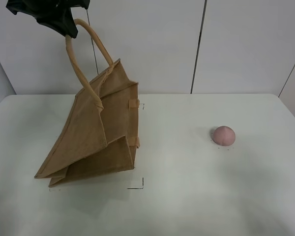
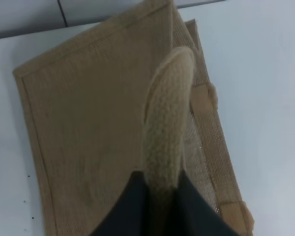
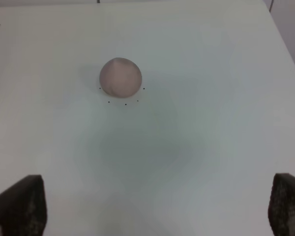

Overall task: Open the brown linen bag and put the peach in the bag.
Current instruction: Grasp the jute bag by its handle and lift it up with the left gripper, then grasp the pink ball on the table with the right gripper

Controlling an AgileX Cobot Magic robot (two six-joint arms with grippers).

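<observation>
The brown linen bag (image 1: 96, 140) leans on the left half of the white table, pulled up by one beige handle (image 1: 91, 39). My left gripper (image 1: 64, 22) is shut on the top of that handle, high above the table. In the left wrist view its dark fingers (image 2: 123, 214) pinch the handle (image 2: 167, 128) over the bag's side (image 2: 88, 123). The second handle (image 1: 91, 93) lies against the bag. The peach (image 1: 223, 135) sits on the table to the right, well apart from the bag. My right gripper (image 3: 155, 206) is open and empty, above the table short of the peach (image 3: 120, 76); it is out of the high view.
Thin black corner marks (image 1: 139, 186) are drawn on the table (image 1: 187, 196) near the bag's base. Small black dots (image 3: 125, 103) ring the peach. A pale panelled wall (image 1: 236, 44) stands behind the table's far edge.
</observation>
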